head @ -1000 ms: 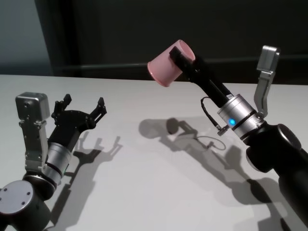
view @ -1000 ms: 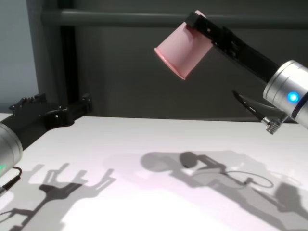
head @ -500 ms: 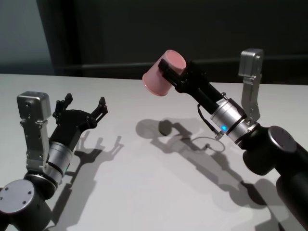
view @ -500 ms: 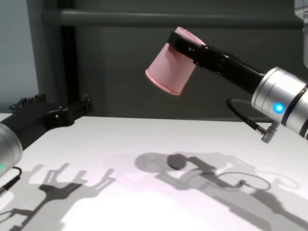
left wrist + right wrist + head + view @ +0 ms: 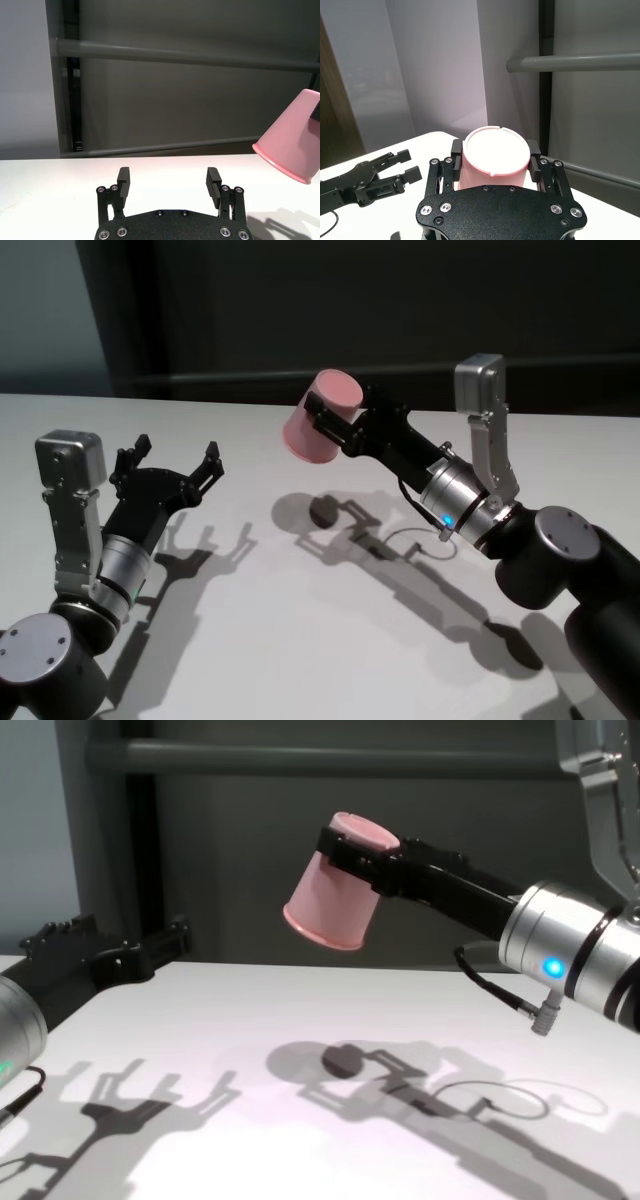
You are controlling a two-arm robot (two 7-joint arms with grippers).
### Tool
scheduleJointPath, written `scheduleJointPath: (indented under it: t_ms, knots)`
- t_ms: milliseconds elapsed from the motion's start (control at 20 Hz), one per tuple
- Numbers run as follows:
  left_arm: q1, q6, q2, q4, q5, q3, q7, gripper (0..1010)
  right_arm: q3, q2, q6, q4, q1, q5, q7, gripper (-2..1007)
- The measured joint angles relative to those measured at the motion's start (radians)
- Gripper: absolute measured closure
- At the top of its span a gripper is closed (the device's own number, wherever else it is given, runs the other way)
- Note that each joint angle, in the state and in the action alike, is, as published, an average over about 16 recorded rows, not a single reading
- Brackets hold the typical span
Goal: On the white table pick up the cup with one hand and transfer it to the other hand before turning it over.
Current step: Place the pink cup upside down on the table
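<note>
The pink cup (image 5: 312, 427) hangs in the air above the white table (image 5: 300, 640), tilted with its rim down and towards my left side. My right gripper (image 5: 333, 420) is shut on the cup near its base; the right wrist view shows the cup's flat base (image 5: 495, 152) between the two fingers. In the chest view the cup (image 5: 330, 900) sits at centre, well above the tabletop (image 5: 300, 1160). My left gripper (image 5: 172, 456) stands open and empty at the left, apart from the cup, its fingers pointing towards the back wall. From the left wrist the cup (image 5: 292, 145) shows beyond the open left gripper (image 5: 168, 177).
A dark wall with a grey horizontal rail (image 5: 300, 758) runs behind the table's far edge. Shadows of both arms and the right arm's cable (image 5: 420, 540) fall on the tabletop between the grippers.
My right arm has carried the cup left and lower, towards the left gripper, and the cup now tips more rim-down. The left arm has not moved.
</note>
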Motion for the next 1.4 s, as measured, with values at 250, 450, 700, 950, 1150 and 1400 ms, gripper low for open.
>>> scheduleJointPath:
  t_ms: [250, 450, 700, 950, 1150, 1400]
  knots:
    - [0.000, 0.000, 0.000, 0.000, 0.000, 0.000, 0.000, 7, -0.020, 0.006, 0.032, -0.008, 0.002, -0.053, -0.014, 268]
    - [0.000, 0.000, 0.000, 0.000, 0.000, 0.000, 0.000, 7, -0.034, 0.014, 0.067, -0.015, 0.003, -0.088, -0.024, 268]
    - [0.000, 0.000, 0.000, 0.000, 0.000, 0.000, 0.000, 7, -0.044, 0.024, 0.115, -0.023, 0.002, -0.121, -0.035, 268]
    - [0.000, 0.000, 0.000, 0.000, 0.000, 0.000, 0.000, 7, -0.050, 0.032, 0.156, -0.028, 0.000, -0.148, -0.041, 268]
    - [0.000, 0.000, 0.000, 0.000, 0.000, 0.000, 0.000, 7, -0.052, 0.035, 0.178, -0.028, -0.001, -0.166, -0.040, 268]
    - [0.000, 0.000, 0.000, 0.000, 0.000, 0.000, 0.000, 7, -0.054, 0.034, 0.194, -0.024, -0.003, -0.185, -0.033, 268]
